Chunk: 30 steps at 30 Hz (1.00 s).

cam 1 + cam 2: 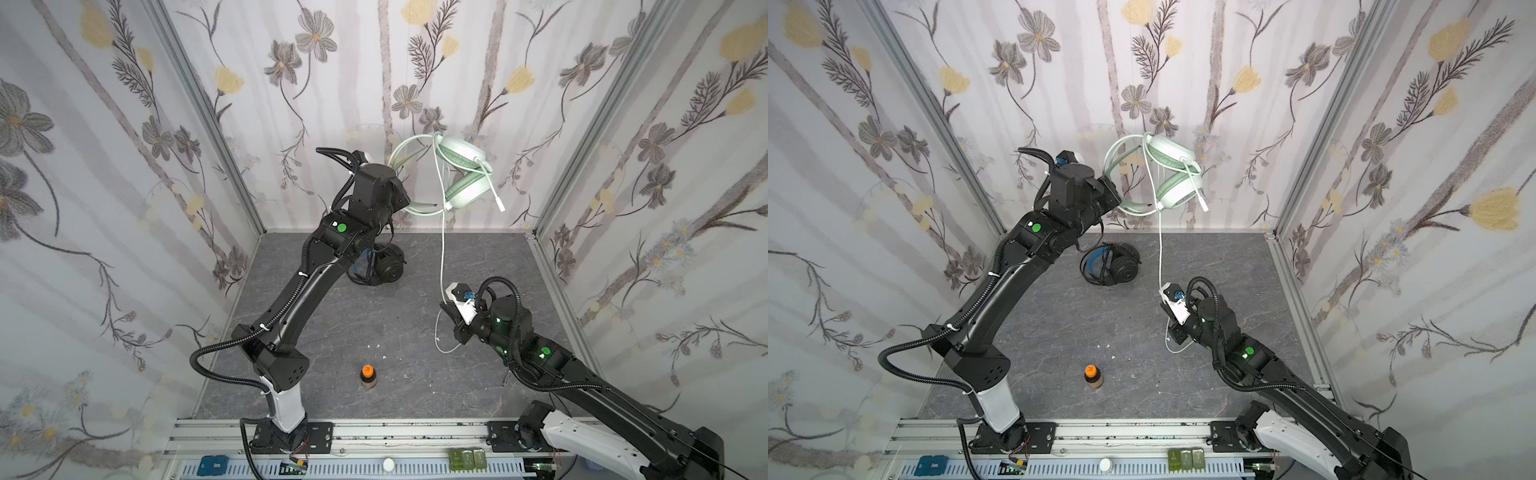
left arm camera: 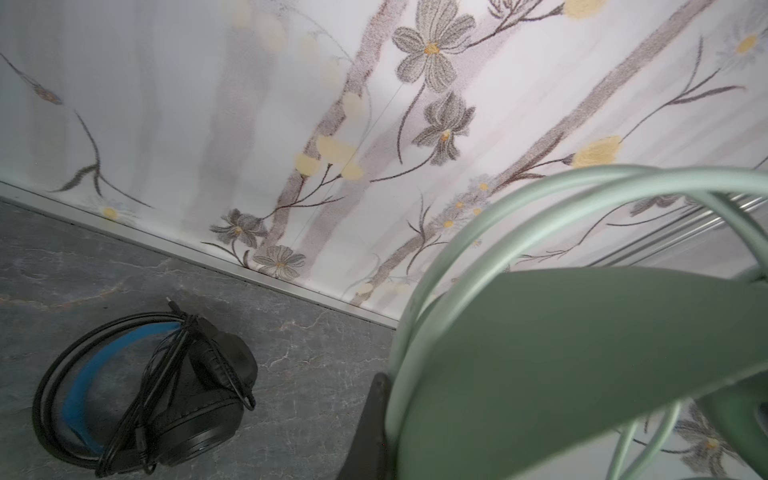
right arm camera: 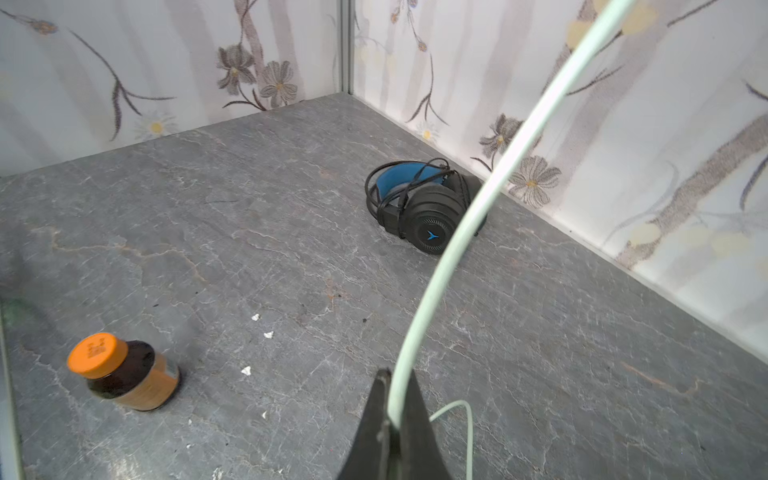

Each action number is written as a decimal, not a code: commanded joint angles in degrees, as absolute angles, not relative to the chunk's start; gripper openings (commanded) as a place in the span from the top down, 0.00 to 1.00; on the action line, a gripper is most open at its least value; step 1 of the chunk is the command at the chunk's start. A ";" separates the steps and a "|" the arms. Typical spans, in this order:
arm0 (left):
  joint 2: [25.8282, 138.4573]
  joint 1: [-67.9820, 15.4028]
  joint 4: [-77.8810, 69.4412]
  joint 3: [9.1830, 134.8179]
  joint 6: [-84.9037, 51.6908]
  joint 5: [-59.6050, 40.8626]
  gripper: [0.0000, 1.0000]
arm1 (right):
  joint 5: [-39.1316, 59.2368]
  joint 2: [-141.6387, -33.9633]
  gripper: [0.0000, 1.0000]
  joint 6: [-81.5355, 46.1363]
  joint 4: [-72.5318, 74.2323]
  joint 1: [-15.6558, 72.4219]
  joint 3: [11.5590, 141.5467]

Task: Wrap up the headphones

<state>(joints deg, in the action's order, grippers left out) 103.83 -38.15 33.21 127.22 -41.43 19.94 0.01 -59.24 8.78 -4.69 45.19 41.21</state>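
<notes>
Mint green headset [image 1: 461,174] is hanging aloft in both top views, left arm raised, right arm low. Left wrist: left gripper [image 2: 388,415] is clamping its headband [image 2: 561,365]. Right wrist: right gripper [image 3: 392,419] is pinching its cable [image 3: 459,232]; black headset [image 3: 424,208] is lying on the table [image 3: 208,249].

**Black arms, white roots**

The left arm [image 1: 291,299] and right arm [image 1: 590,386] wear matte black, faceted shells. Each starts in a glossy white lower segment [image 1: 286,409] on a black bolted base plate [image 1: 316,436]. Ribbed black conduit [image 1: 194,360] runs alongside, cinched by white zip ties [image 1: 264,327]. A green dot [image 1: 341,227] marks each forearm. The right end effector [image 3: 395,386] shows dark, tapered fingers [image 3: 374,436]; a white camera housing [image 1: 461,303] sits behind it.
</notes>
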 commanded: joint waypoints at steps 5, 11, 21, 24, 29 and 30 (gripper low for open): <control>108.14 -38.97 34.83 127.62 -31.22 36.66 1.00 | -7.41 -60.12 1.00 13.77 -16.34 52.81 51.43; 110.22 -41.06 35.14 124.58 -20.27 41.43 1.00 | -10.21 -61.76 1.00 18.82 -24.49 52.84 61.75; 108.25 -44.72 36.57 117.39 -6.44 39.35 1.00 | -22.75 -65.54 1.00 30.96 -32.59 52.10 68.63; 106.83 -45.30 39.35 115.59 -4.15 36.59 1.00 | -25.13 -66.08 1.00 31.73 -32.01 50.86 69.24; 103.87 -45.09 42.87 111.85 -2.04 27.54 1.00 | -27.06 -67.65 1.00 31.79 -30.32 47.93 71.03; 103.14 -44.89 43.26 110.78 -1.79 24.75 1.00 | -27.58 -68.01 1.00 31.66 -30.04 47.90 71.63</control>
<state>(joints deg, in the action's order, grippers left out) 104.84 -45.08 42.89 112.14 -3.11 31.73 -24.51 -67.26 30.55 -32.69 48.34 70.43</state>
